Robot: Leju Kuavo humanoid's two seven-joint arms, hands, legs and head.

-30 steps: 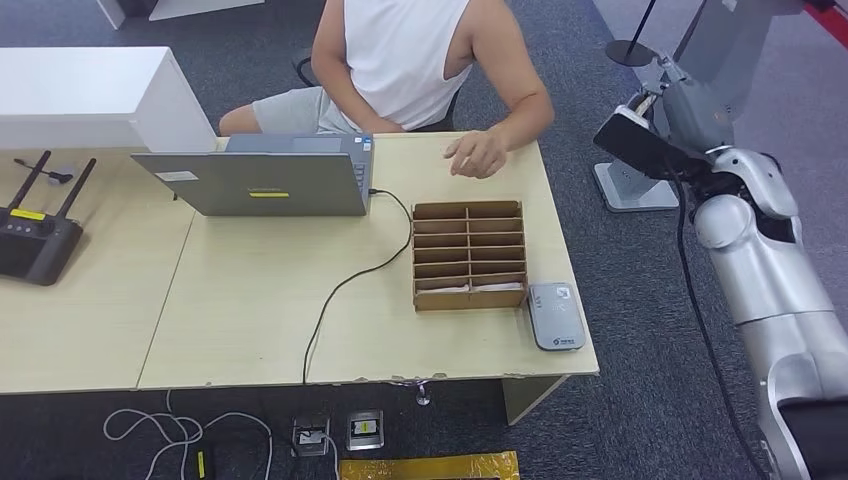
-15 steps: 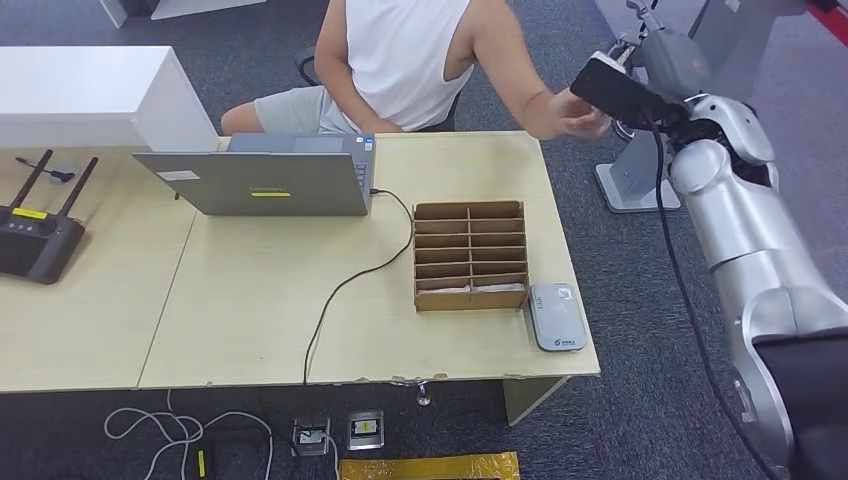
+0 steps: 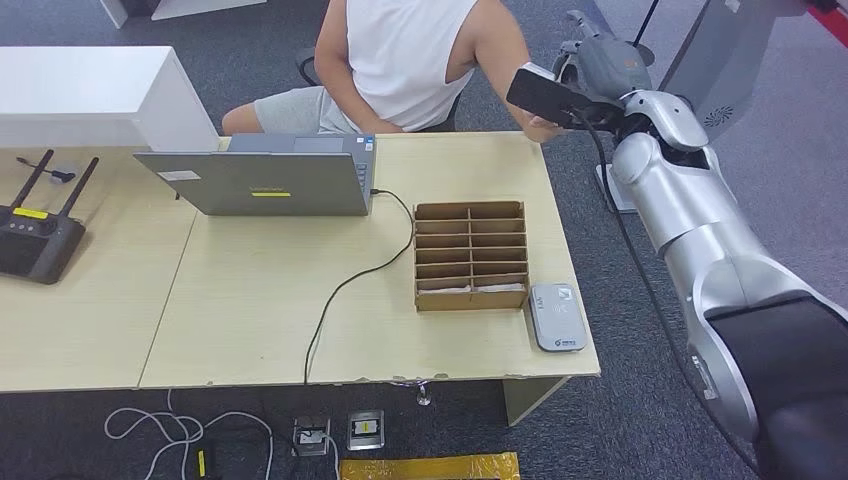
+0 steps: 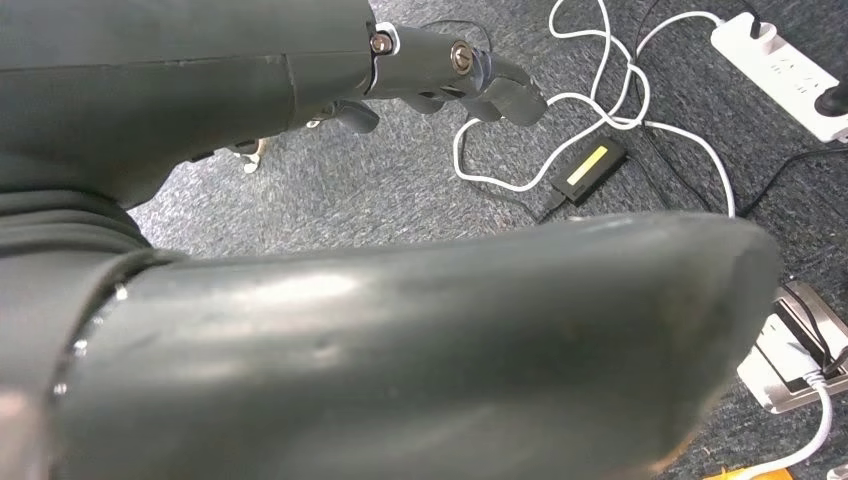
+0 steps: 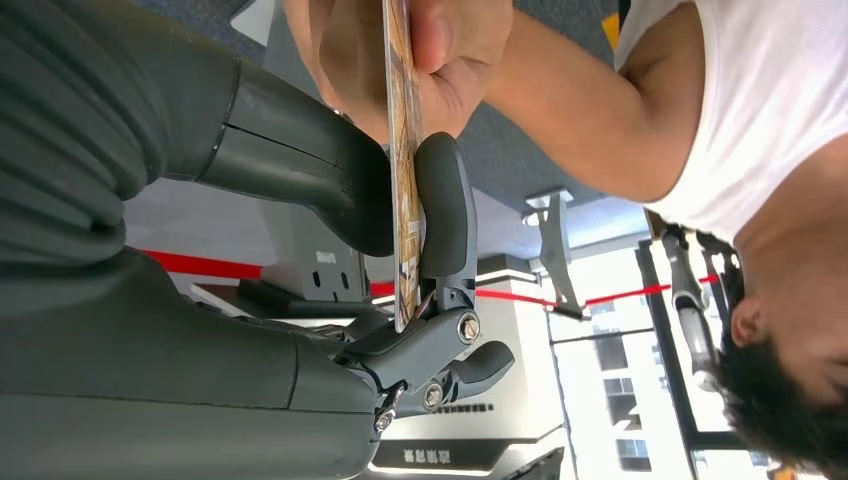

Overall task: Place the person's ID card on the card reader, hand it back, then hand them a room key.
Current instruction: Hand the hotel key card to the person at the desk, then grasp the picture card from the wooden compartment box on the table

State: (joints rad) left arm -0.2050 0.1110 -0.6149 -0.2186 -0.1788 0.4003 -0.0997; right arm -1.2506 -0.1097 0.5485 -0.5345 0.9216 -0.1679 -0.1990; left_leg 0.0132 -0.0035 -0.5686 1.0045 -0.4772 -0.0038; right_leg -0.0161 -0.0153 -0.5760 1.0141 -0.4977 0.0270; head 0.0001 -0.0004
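The right hand [image 5: 400, 215] raised beyond the worktop's [image 3: 250, 300] far corner pinched the card [image 5: 403, 150] edge-on between its fingers [image 5: 445, 215], with the person's hand [image 5: 420, 45] gripping the card's other end, while the left hand [image 4: 440, 75] hung with fingers extended, holding nothing.

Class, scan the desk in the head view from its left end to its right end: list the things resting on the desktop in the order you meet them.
Black router → grey laptop → brown cardboard organizer → small grey card reader.

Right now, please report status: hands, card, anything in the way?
Right hand pinches card; person's hand grips its other end. Left hand holds nothing, fingers extended. Reader bare on table. Nothing blocking.
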